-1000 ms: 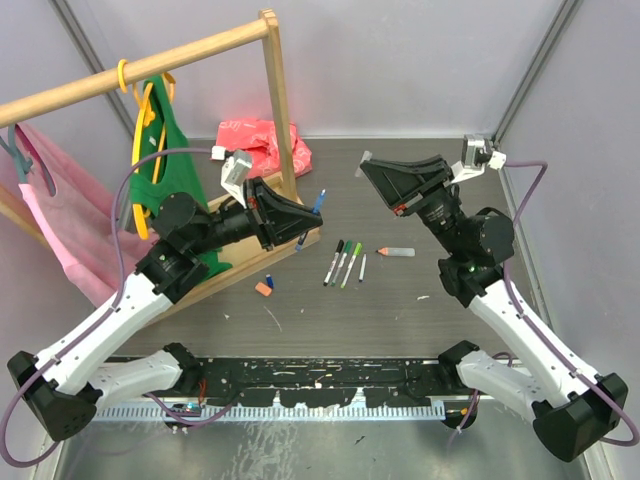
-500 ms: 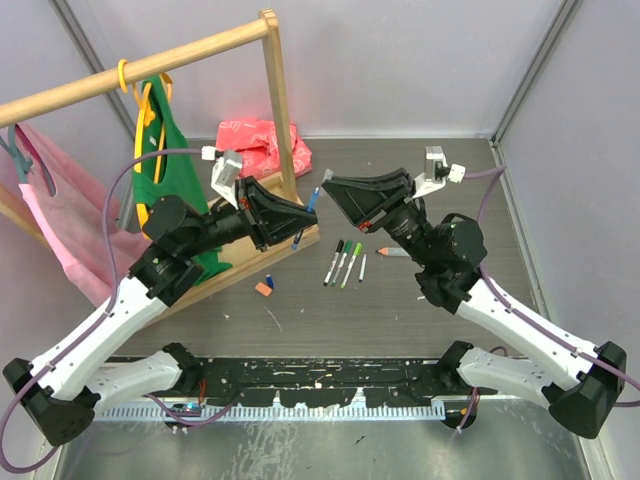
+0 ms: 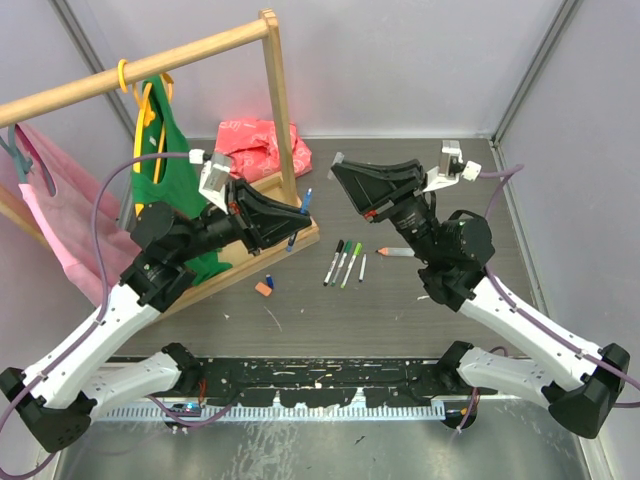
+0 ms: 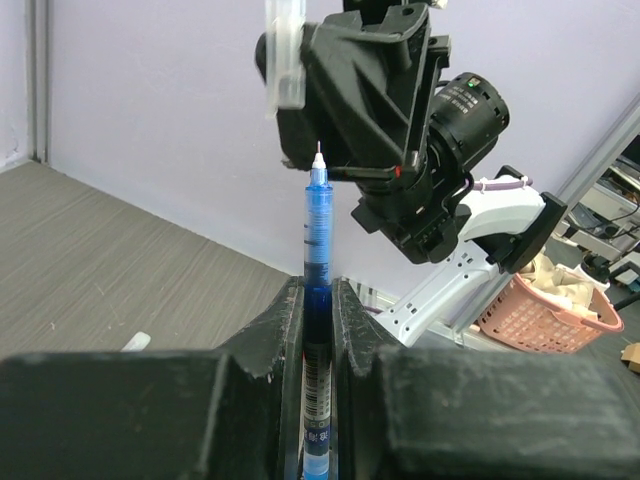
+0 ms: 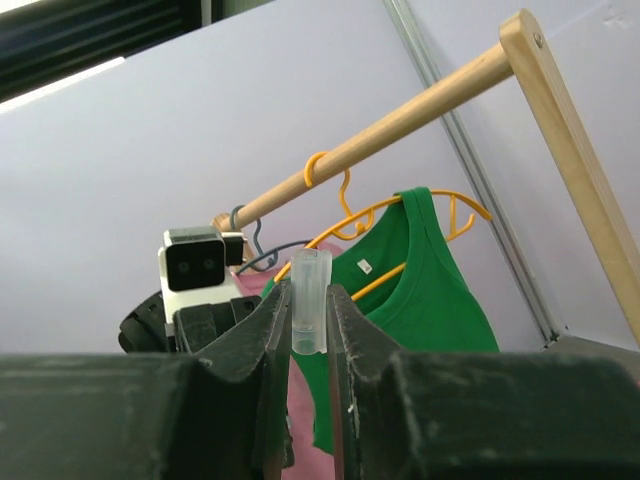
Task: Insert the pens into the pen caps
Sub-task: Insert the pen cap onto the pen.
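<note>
Both loads sit raised above the bench [image 3: 400, 310], spare pens [image 3: 343, 263] lying below: left jaws, nearly shut, clamp a blue pen [image 4: 317, 220]; right jaws pinch a clear cap [image 5: 309, 300]. I judge we're mid-capping: next I must line tip with cap mouth, then push.

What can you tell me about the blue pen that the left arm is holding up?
The blue pen is slim, with a clear barrel showing blue ink, a fine white needle tip and a barcode label low on the barrel. It is uncapped and stands upright in the left wrist view, clamped at mid-barrel between the jaws of the left gripper, clear of the table. Nothing else touches it.
</note>
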Controlling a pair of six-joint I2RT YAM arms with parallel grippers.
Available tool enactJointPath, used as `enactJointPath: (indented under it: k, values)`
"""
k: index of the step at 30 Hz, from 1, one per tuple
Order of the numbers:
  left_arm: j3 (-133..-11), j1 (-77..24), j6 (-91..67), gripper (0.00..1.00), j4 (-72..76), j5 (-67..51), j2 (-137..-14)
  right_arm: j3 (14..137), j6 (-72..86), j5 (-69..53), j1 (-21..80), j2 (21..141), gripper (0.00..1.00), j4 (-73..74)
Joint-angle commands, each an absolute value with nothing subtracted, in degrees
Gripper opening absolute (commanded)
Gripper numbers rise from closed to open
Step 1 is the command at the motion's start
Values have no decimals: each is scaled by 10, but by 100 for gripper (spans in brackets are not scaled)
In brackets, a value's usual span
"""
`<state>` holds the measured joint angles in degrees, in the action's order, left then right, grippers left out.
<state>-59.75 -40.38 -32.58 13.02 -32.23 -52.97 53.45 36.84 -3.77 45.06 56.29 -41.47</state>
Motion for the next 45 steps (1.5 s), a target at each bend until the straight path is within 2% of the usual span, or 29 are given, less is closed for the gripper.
enactJointPath:
  k: [1, 45]
  values:
    - [-603, -403, -331, 0, 148, -332, -529, 573, 357, -33, 454, 568, 0, -449]
    - [-602, -403, -333, 0, 154, -320, -541, 566, 387, -100, 454, 592, 0, -474]
